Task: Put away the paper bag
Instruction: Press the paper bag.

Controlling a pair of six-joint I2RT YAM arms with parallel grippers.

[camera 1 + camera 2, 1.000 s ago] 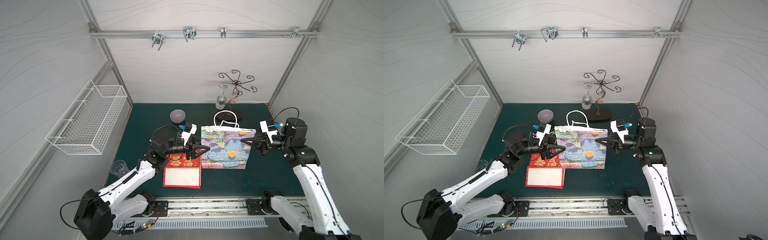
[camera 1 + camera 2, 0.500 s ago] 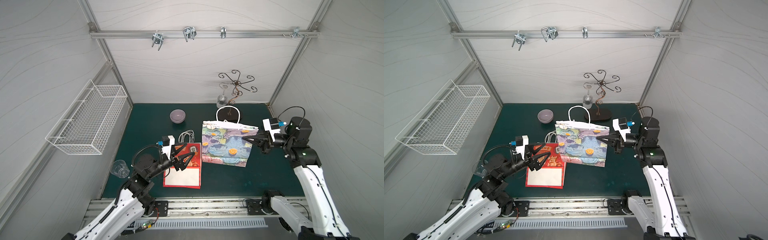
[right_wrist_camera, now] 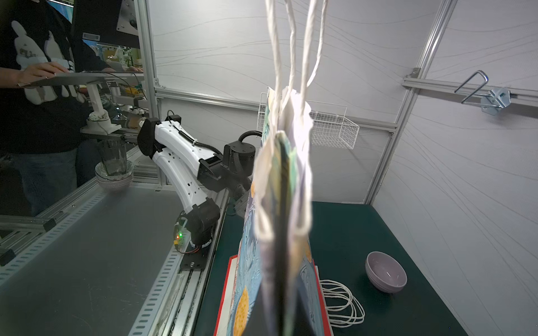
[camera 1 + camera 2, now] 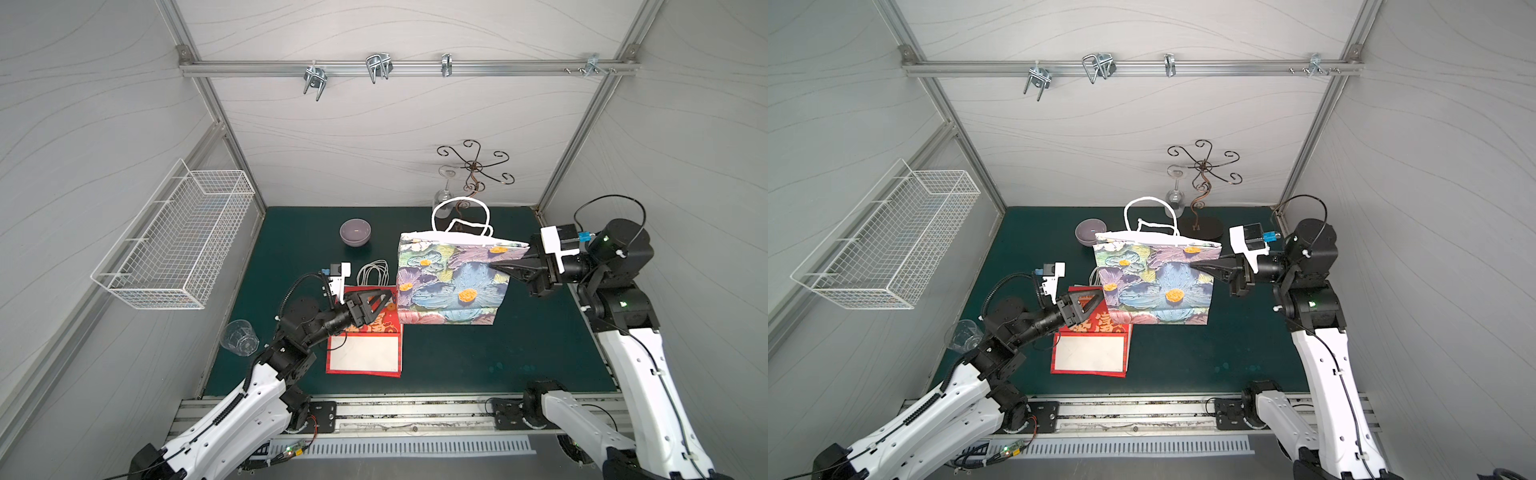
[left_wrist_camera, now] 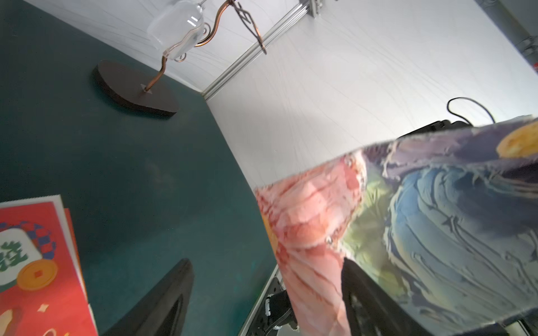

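Observation:
The paper bag [image 4: 449, 282] [image 4: 1154, 282], printed with blue and purple flowers, hangs upright above the green table, white cord handles [image 4: 459, 216] up. My right gripper [image 4: 495, 264] [image 4: 1195, 265] is shut on the bag's upper right edge. The right wrist view shows the bag [image 3: 247, 261] edge-on with its handles [image 3: 291, 58] above. My left gripper [image 4: 388, 297] [image 4: 1098, 300] is open at the bag's lower left corner. In the left wrist view that corner [image 5: 308, 232] sits between the spread fingers [image 5: 163, 299], ungripped.
A red paper bag [image 4: 365, 345] lies flat under the left gripper, white cord loops [image 4: 374, 272] beside it. A purple bowl [image 4: 355, 232], a glass tumbler [image 4: 240, 337], a wire basket [image 4: 174, 245] on the left wall, a scrolled stand [image 4: 473, 174] with a wine glass [image 4: 444, 191], and rail hooks [image 4: 316, 79] are around.
My left gripper opened wider, pulled back toward the front, then returned to the bag's lower left corner. The right gripper moved slightly right with the bag.

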